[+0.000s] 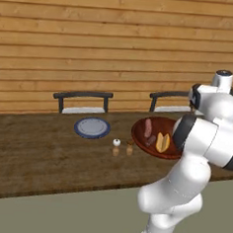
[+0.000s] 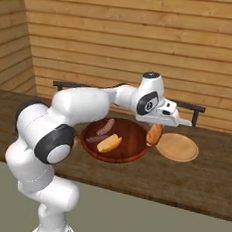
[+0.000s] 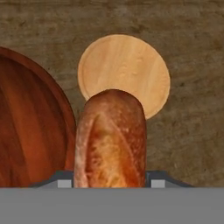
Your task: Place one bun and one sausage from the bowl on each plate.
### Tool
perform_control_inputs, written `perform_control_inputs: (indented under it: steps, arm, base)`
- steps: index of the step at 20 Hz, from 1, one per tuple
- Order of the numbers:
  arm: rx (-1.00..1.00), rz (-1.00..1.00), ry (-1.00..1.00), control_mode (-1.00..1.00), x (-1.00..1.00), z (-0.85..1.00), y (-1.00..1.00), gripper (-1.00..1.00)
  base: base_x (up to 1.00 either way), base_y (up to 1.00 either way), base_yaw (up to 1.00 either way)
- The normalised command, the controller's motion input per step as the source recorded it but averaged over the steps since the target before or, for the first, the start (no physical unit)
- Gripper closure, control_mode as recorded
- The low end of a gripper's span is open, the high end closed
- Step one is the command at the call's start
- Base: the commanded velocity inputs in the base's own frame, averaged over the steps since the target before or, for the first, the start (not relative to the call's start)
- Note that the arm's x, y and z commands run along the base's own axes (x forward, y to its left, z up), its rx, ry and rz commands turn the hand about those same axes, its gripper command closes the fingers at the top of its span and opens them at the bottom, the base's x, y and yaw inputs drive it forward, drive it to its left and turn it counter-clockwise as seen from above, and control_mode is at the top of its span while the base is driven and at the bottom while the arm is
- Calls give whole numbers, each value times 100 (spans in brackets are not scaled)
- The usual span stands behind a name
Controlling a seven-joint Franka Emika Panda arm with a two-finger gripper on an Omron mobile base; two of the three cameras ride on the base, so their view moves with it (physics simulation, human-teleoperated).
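Observation:
My gripper (image 2: 156,128) is shut on a brown crusty bun (image 2: 154,135), which hangs above the table between the bowl's right rim and the tan-orange plate (image 2: 178,147). Seen from the hand, the bun (image 3: 111,140) stands upright between the fingers, with the tan-orange plate (image 3: 124,72) just beyond it and the bowl (image 3: 30,131) at the left. The dark reddish-brown bowl (image 2: 132,138) holds two sausages (image 2: 106,126) and another bun (image 2: 109,143). The blue-grey plate (image 1: 92,127) lies bare, left of the bowl (image 1: 137,130).
Two small shakers (image 1: 116,143) stand on the wooden table (image 1: 36,152) between the blue-grey plate and the bowl. Two dark chairs (image 1: 83,101) stand behind the table against a wood-plank wall.

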Motion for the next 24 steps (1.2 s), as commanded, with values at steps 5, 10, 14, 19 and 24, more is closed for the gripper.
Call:
perform_control_inputs:
  steps: [5,10,14,19,24]
  arm:
    - [1,0,0,-100,11,-4,-46,100]
    - [6,0,0,-100,53,-15,-13,100]
    - [11,3,3,-100,86,-38,-7,100]
    - [6,2,19,-100,22,-12,-35,100]
    - [8,0,21,-100,12,-31,-30,100]
  base:
    - [0,0,0]
    - [0,0,0]
    - [0,0,0]
    - [0,0,0]
    - [0,0,0]
